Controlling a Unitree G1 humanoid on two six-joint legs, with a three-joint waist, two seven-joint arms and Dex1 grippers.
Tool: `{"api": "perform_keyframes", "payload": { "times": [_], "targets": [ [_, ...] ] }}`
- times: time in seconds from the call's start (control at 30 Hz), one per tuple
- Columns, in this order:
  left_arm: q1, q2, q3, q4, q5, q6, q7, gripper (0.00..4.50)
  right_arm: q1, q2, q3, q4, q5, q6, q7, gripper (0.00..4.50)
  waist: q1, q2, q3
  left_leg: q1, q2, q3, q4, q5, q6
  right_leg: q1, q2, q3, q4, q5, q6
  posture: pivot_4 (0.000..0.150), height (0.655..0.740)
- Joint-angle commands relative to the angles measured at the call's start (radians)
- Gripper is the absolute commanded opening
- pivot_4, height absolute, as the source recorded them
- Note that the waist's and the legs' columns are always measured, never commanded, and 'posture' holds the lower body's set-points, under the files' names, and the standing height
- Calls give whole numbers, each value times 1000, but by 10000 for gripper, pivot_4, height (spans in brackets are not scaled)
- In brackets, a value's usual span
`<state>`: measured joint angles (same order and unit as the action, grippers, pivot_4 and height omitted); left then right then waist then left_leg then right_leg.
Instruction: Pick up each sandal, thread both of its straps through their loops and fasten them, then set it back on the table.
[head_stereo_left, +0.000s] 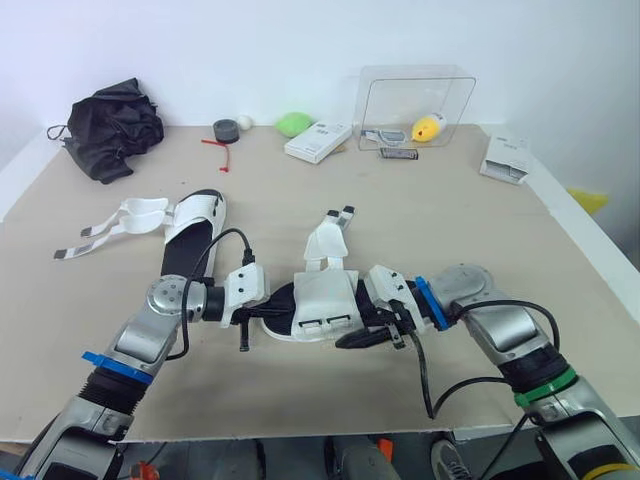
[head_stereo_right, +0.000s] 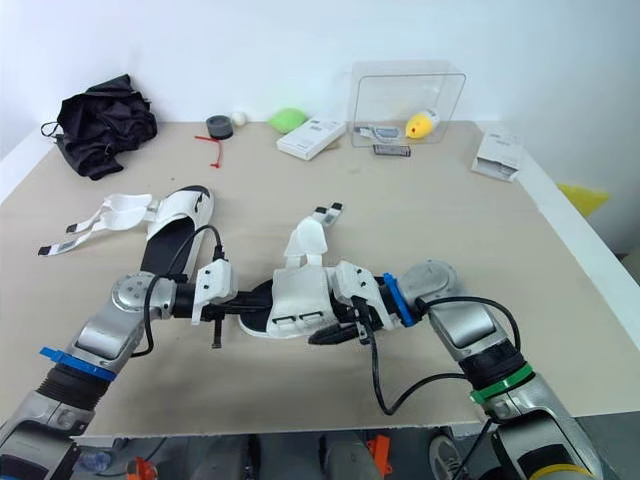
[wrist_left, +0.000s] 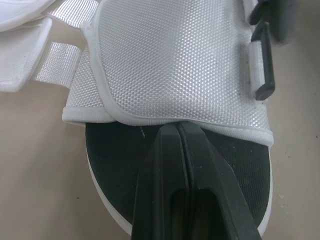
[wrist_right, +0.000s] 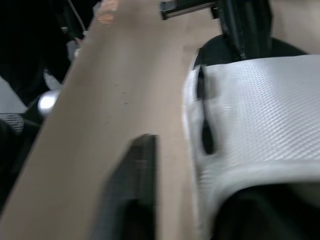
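Near sandal (head_stereo_left: 322, 300) lies flat at front-middle of the table (head_stereo_left: 450, 230), between both claws, w/ a loose strap (head_stereo_left: 328, 240) trailing away from the robot; 2nd sandal (head_stereo_left: 192, 232) sits well apart to the left, straps splayed. L claw (wrist_left: 177, 131) is closed tight, nothing seen between the fingers, tips on the black insole (wrist_left: 115, 150) right at the white upper's edge. R claw (head_stereo_left: 352, 334) is partly open at the sandal's other side, one finger over bare table, upper's edge between the fingers; can't tell if it's gripped.

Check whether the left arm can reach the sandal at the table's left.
Probably yes: that sandal lies on the left arm's side, nothing between, though the left gripper rests on the other sandal.
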<state>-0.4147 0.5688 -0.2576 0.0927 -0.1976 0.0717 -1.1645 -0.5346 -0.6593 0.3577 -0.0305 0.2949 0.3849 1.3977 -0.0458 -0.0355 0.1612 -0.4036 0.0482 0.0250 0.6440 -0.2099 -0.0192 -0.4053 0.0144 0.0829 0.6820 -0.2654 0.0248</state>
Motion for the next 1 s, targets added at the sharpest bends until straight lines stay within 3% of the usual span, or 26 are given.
{"api": "perform_keyframes", "payload": {
  "times": [0.03,0.1,0.27,0.5,0.57,0.77,1.0],
  "targets": [
    [53,19,-59,51,50,24,-34,0,18,-22,-16,-17,3,39,-6,34892,0,0,-3,0,0,0,0,0,0,0,0,0,0,0,0,1500,7400],
    [60,17,-64,52,49,26,-38,0,23,-28,-23,-28,-1,59,-23,44413,-1,2,-5,1,0,0,0,0,0,0,0,0,0,0,-1,1500,7400],
    [67,16,-68,65,55,14,-38,0,51,-99,-124,-99,100,188,-25,44413,0,3,-7,1,0,0,-1,0,0,1,0,0,0,0,0,1500,7400],
    [79,8,-65,68,51,10,-33,0,67,-172,-379,-122,260,280,-82,44413,0,5,-8,2,-2,1,-2,0,0,1,-2,1,0,-2,1,1500,7400],
    [79,-3,-66,78,52,-6,-28,0,9,-155,-455,-77,299,316,-146,44413,-1,6,-9,2,-2,1,-2,0,0,1,-2,1,0,-2,1,1500,7400],
    [65,-29,-67,144,88,-78,8,0,-146,-36,-494,48,288,431,-404,44413,0,7,-10,5,-2,2,-3,0,0,3,-2,2,0,-2,1,1500,7400],
    [54,-44,-73,182,99,-128,10,0,-334,85,-477,273,324,791,-578,44413,5,9,-11,5,-3,3,-3,0,1,4,-4,5,-1,-1,3,1500,7400]
  ]
}}
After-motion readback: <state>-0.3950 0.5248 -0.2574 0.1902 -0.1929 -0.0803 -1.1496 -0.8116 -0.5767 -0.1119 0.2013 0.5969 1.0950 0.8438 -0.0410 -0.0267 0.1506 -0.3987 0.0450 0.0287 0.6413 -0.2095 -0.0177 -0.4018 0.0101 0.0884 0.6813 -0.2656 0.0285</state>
